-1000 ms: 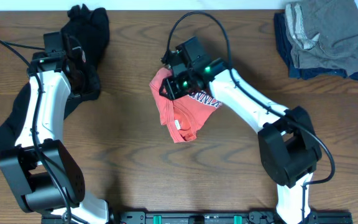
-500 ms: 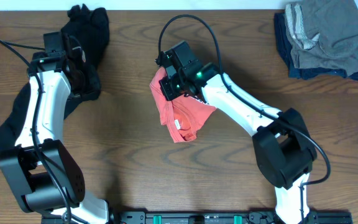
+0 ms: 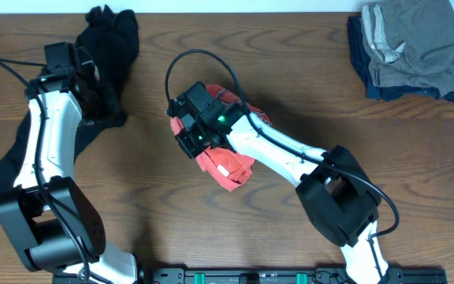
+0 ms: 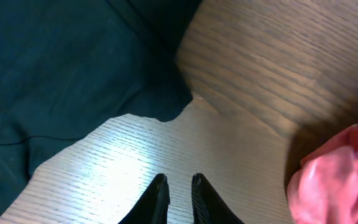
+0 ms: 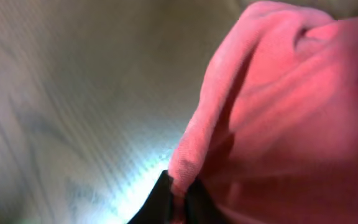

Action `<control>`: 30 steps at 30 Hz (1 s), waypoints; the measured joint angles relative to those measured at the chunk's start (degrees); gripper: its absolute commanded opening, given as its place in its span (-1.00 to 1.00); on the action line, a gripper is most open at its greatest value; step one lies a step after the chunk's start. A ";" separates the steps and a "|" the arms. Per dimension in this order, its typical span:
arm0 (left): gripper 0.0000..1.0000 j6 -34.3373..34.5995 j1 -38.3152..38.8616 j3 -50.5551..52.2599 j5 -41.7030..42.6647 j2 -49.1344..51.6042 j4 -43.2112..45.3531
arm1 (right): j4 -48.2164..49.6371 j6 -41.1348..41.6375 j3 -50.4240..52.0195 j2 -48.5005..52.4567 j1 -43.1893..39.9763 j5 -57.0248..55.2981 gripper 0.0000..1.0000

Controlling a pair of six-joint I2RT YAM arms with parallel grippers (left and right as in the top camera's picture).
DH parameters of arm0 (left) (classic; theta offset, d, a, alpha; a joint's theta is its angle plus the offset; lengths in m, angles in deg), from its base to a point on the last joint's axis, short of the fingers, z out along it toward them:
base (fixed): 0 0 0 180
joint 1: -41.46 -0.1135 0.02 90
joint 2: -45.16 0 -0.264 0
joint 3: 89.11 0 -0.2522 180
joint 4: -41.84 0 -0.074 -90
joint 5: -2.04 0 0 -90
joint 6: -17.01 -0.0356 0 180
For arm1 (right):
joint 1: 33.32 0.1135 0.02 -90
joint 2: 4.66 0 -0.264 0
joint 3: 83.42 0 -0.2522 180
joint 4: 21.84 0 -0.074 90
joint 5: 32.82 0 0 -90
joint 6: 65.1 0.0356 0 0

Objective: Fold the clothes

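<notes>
— What has been moved?
— The right gripper (image 3: 189,130) has been carried leftward across the table (image 3: 290,47) since the earlier overhead frames. The orange-red T-shirt (image 3: 231,166) has been dragged along and spread a little wider.
— How is it held?
— A fold of its edge is pinched between the closed fingers. The rest trails from the pincer toward the lower right, mid-table.
— And the other arm?
— The left gripper (image 4: 179,193) is seen nearly closed on nothing, beside the black top (image 3: 113,31). The shirt lies well off to its right, so the right arm is judged the nearer.
</notes>
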 measured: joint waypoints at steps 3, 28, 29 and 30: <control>-0.68 0.00 -0.57 0.00 0.00 0.00 0.00 | -3.26 -1.64 -0.72 0.00 -0.52 1.53 0.72; -0.68 -0.02 -0.92 0.00 0.00 0.00 0.00 | -18.64 -17.07 -8.41 2.45 -12.13 -7.21 0.63; -0.67 0.00 -0.92 0.00 0.00 0.00 0.00 | -18.36 -17.42 -8.41 3.43 -12.20 -7.80 0.65; -0.68 0.00 -0.92 0.00 0.00 0.00 0.00 | -18.03 -17.68 -8.39 4.17 -12.24 -8.37 0.67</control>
